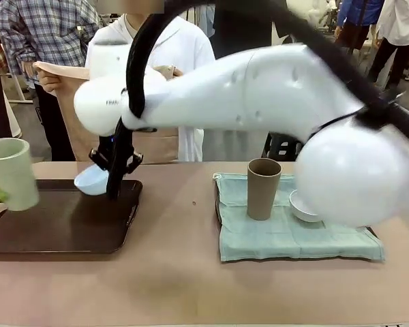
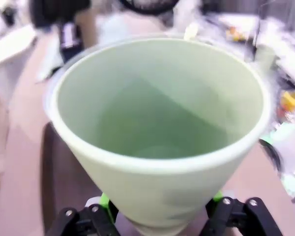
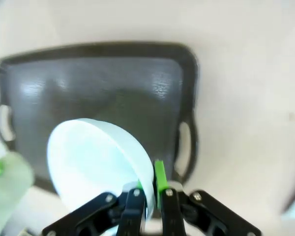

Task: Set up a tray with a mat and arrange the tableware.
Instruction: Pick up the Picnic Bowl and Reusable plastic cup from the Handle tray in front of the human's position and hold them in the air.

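The left tool (image 2: pixel 157 219) is clamped around the base of the pale green cup (image 1: pixel 12 174), holding it upright above the 9 o'clock edge of the dark tray (image 1: pixel 68 228), probably so it can go straight down without tipping. The right tool (image 3: pixel 148 189) pinches the rim of the light blue bowl (image 3: pixel 96 160) between its pads, so the bowl hangs tilted over the tray's far edge, at 12 o'clock; a rim pinch suits a shallow bowl too wide to span. At 3 o'clock on the table (image 1: pixel 177 286), well apart from the tray, the brown cup (image 1: pixel 263 188) and white bowl (image 1: pixel 304 206) stand on a pale green cloth (image 1: pixel 293 238), apparently waiting. A person (image 1: pixel 184 61) behind the table holds a tan sheet (image 1: pixel 75 102), perhaps the mat.
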`<state>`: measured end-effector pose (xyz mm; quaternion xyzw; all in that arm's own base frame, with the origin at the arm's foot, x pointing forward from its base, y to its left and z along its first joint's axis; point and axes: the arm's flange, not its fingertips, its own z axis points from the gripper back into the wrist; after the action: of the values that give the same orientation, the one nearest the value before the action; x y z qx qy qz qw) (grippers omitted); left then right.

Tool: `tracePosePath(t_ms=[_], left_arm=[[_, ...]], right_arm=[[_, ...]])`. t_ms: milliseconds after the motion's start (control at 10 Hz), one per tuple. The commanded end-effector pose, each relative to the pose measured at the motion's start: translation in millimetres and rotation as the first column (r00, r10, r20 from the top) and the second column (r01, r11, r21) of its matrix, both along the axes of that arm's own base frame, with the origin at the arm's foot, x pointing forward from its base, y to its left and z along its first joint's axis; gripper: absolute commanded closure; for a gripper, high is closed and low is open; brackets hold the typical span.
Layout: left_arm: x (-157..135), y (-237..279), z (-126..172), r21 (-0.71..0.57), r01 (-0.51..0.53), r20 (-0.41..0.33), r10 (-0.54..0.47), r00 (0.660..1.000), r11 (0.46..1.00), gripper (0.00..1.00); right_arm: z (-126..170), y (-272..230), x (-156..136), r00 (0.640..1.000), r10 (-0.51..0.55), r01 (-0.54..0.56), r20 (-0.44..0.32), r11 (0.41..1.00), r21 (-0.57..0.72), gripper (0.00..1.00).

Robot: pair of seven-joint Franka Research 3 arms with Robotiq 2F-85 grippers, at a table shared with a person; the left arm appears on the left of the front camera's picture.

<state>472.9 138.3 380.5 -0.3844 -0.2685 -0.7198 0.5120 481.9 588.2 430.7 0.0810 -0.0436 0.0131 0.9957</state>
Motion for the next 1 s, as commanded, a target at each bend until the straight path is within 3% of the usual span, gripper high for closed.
tracePosePath(t_ms=[0,100,300,400,500,900], left_arm=[[-58.1,12.0,17.5,0.147,0.184,0.071,-0.196,0.978,0.972,1.00],[-103.4,6.3,-8.6,0.145,0.194,0.092,-0.209,0.974,0.970,1.00],[-114.3,2.3,-16.7,0.123,0.179,0.119,-0.194,0.974,0.976,1.00],[-92.8,15.6,18.2,0.161,0.202,0.030,-0.209,0.977,0.966,1.00],[-92.8,15.6,18.2,0.161,0.202,0.030,-0.209,0.977,0.966,1.00],[-92.8,15.6,18.2,0.161,0.202,0.030,-0.209,0.977,0.966,1.00]], right_arm=[[28.7,-60.3,-57.7,0.990,-0.110,0.110,0.090,0.994,-0.004,0.94],[42.4,-69.2,-69.5,0.984,-0.140,0.140,0.108,0.990,0.009,0.94],[56.6,-77.9,-86.2,0.978,-0.165,0.161,0.132,0.986,0.039,0.94],[49.9,-75.8,-80.1,0.979,-0.162,0.156,0.124,0.986,0.056,0.94],[74.9,-62.0,-68.3,0.988,-0.133,0.131,0.081,0.991,0.033,0.94],[74.9,-62.0,-68.3,0.988,-0.133,0.131,0.081,0.991,0.033,0.94]])
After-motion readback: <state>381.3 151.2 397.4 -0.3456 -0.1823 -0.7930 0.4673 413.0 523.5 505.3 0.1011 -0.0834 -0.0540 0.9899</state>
